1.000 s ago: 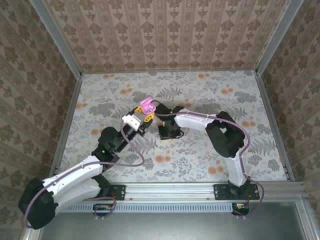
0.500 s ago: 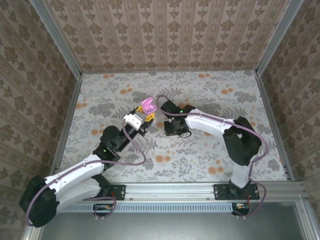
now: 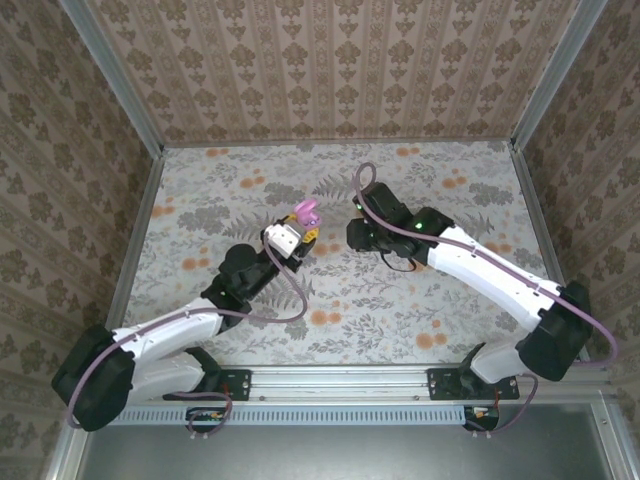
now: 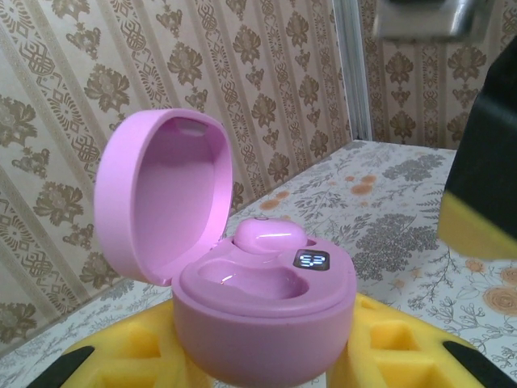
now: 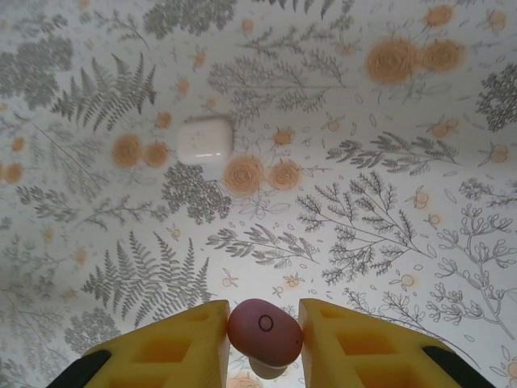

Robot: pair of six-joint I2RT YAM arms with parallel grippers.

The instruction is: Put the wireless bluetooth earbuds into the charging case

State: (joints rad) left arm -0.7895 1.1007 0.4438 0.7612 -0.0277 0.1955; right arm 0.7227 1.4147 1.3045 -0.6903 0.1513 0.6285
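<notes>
My left gripper (image 4: 262,360) is shut on the base of an open pink charging case (image 4: 258,315), its yellow pads (image 4: 121,356) on either side. The lid (image 4: 161,202) stands up at the left. One pink earbud (image 4: 265,234) sits in the far slot, and the near slot (image 4: 250,279) is empty. My right gripper (image 5: 264,335) is shut on a second pink earbud (image 5: 264,330), held above the table. From above, the pink case (image 3: 305,211) is at mid table, with the right gripper (image 3: 358,232) a short way to its right.
A closed white case (image 5: 205,139) lies on the flower-printed table (image 5: 363,202) ahead of the right gripper. Patterned walls (image 3: 330,70) enclose the table on three sides. A dark part with a yellow pad (image 4: 477,218) sits close at the right of the left wrist view.
The right arm has swung out to the right and its gripper has moved up and right, away from the case. The left gripper has carried the pink case slightly right.
</notes>
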